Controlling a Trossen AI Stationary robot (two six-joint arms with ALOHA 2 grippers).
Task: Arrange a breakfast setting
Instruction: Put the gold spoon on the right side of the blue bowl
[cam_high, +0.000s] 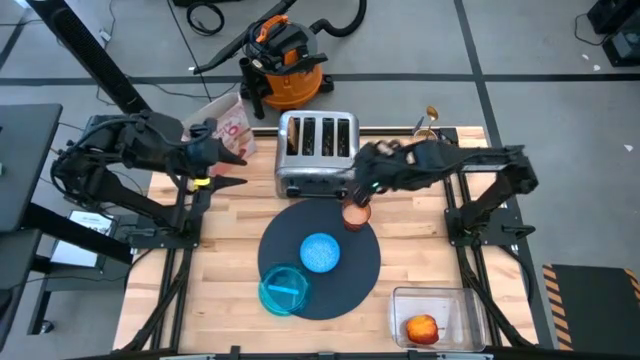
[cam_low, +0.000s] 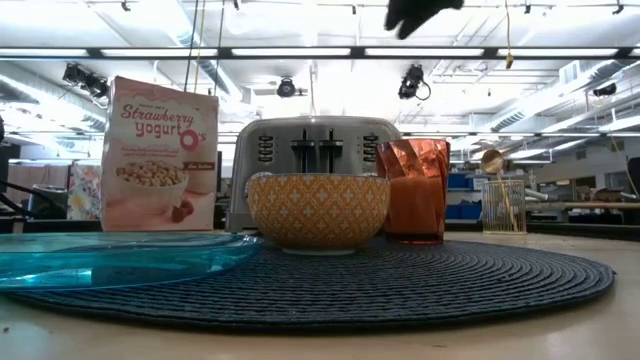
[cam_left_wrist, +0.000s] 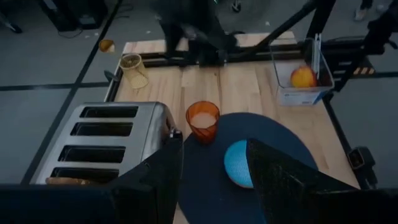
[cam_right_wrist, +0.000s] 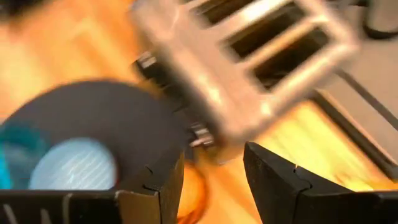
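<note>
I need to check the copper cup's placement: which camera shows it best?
The left wrist view: the copper cup stands upright, whole, at the mat's edge beside the toaster. The high view has the right hand partly covering it. The low view shows only its side behind the bowl. The right wrist view shows a blurred sliver.

2 dark, multi-jointed arms (cam_high: 150, 150)
</note>
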